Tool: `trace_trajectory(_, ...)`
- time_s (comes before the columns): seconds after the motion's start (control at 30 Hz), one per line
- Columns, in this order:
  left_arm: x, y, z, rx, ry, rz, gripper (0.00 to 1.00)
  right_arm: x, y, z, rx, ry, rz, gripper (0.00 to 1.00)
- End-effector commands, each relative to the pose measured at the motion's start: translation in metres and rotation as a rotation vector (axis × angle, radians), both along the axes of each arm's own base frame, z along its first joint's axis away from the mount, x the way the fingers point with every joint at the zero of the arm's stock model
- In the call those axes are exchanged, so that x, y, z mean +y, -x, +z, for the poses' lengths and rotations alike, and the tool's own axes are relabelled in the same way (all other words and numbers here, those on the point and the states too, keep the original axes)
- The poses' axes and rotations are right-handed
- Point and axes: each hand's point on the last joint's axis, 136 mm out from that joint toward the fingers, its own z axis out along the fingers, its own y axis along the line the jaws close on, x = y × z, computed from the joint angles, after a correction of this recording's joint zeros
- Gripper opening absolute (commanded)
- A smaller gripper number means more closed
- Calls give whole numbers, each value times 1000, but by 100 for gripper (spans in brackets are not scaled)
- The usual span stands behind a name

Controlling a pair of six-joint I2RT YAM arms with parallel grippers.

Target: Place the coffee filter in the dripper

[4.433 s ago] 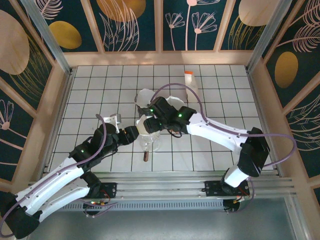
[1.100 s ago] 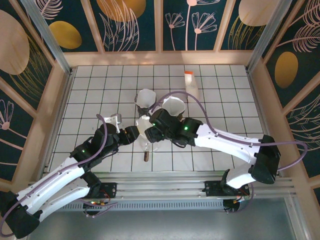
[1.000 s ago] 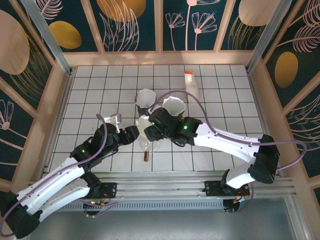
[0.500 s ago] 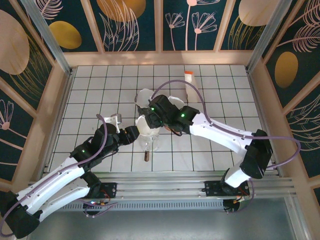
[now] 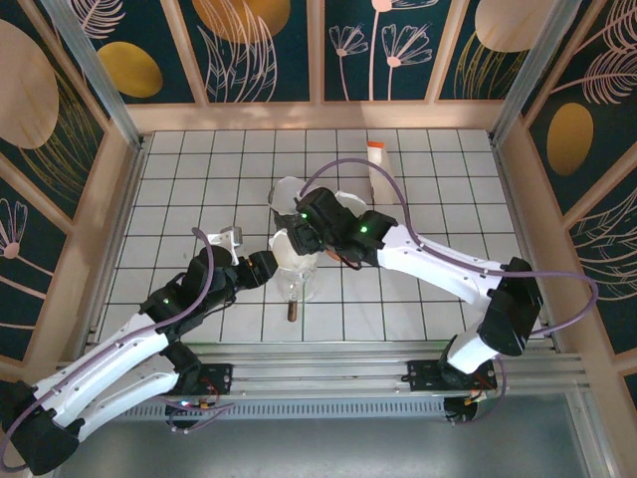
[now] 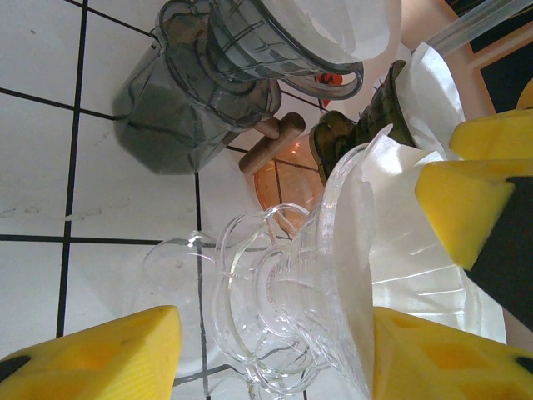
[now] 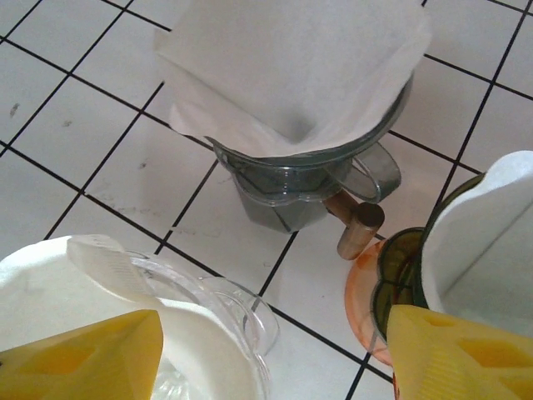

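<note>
Paper filter (image 7: 58, 283) sits loosely in the mouth of the glass dripper (image 6: 291, 275) near the middle of the desk (image 5: 179, 189), one flap standing up, directly beneath the right pincer (image 7: 275, 317), whose arm is the nearer to it. That pincer is spread wide and grips nothing, one finger seemingly against the paper, so the next push looks to be straight down. Left pincer (image 6: 275, 333), partly open, is beside the dripper and grips nothing.

no readable text, labels, brands, numbers or signs on anything in view
</note>
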Motion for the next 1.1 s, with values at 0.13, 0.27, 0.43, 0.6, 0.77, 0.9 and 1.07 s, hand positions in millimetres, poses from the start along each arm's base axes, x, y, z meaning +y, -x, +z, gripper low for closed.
trace_trajectory(0.13, 1, 0, -10, 23, -13, 5, 59, 6, -14, 1, -29, 9, -14, 72)
trace_trajectory(0.27, 0, -1, -11, 25, -13, 3, 59, 7, -10, 7, -36, -5, -4, 72)
trace_trajectory(0.43, -1, -1, -10, 24, -10, 2, 59, 8, 7, 19, -47, -39, 17, 72)
trace_trajectory(0.6, 0, -1, -10, 24, -12, 2, 59, 7, 28, 12, -37, -7, 35, 72)
trace_trajectory(0.77, 0, -1, -10, 23, -10, 4, 61, 3, 43, 7, -38, 23, 36, 71)
trace_trajectory(0.9, 0, -2, -8, 20, -9, 5, 62, 0, 50, 0, -32, 52, 43, 68)
trace_trajectory(1.07, 0, -2, -7, 18, -10, 6, 62, 4, 59, -4, -26, 61, 70, 65)
